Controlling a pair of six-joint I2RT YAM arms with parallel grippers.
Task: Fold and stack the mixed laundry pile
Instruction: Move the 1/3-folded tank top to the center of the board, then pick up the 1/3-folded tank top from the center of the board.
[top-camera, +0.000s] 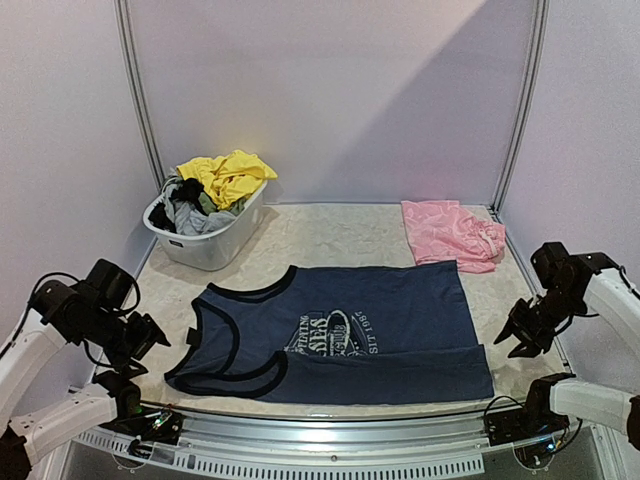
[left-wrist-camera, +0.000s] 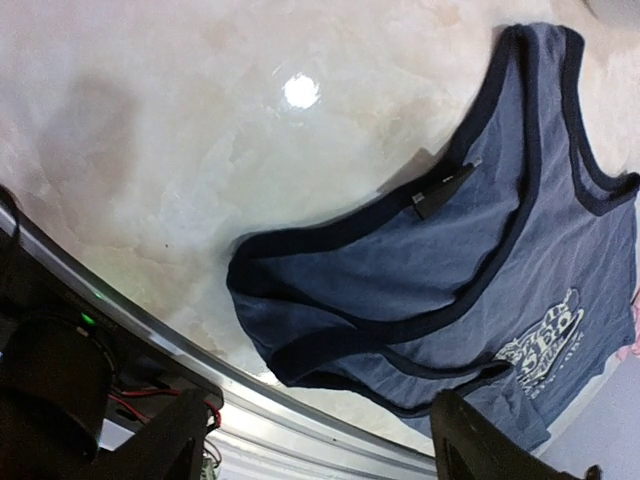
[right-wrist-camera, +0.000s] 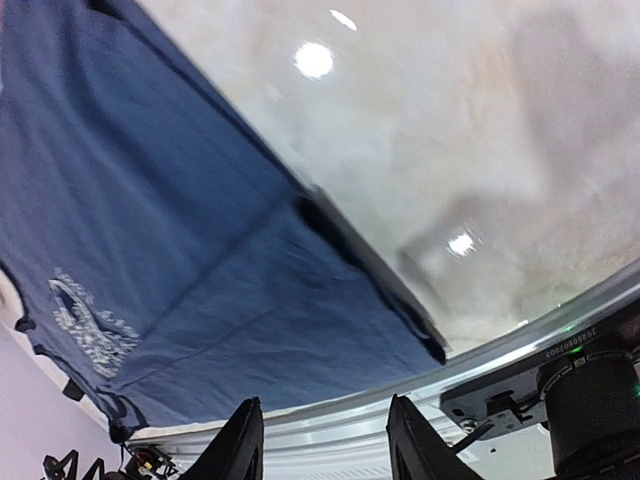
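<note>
The dark navy cotton tank top (top-camera: 340, 330) lies spread flat on the marbled beige tabletop (top-camera: 330, 235), with its near edge turned up in a long strip. Its white oval chest print (top-camera: 330, 338) sits sideways in the overhead view; the letters "SES" can be made out, and the rest is too small to read. A small black neck label (left-wrist-camera: 440, 190) pokes from the neckline, its writing illegible.

The left gripper (left-wrist-camera: 315, 410) hangs low off the garment's strap end at the table's left side, angled toward the shoulder straps, its fingers (left-wrist-camera: 160, 440) spread wide with nothing between them. The right gripper (right-wrist-camera: 325, 405) hovers past the hem at the right edge, pointed down and inward, with its fingers (right-wrist-camera: 240, 440) parted and empty.

A pale pink patterned cloth piece (top-camera: 452, 233) lies folded at the far right corner. A white plastic tub (top-camera: 205, 245) at the far left holds a crumpled yellow garment (top-camera: 228, 175) and grey garments (top-camera: 190, 215).
</note>
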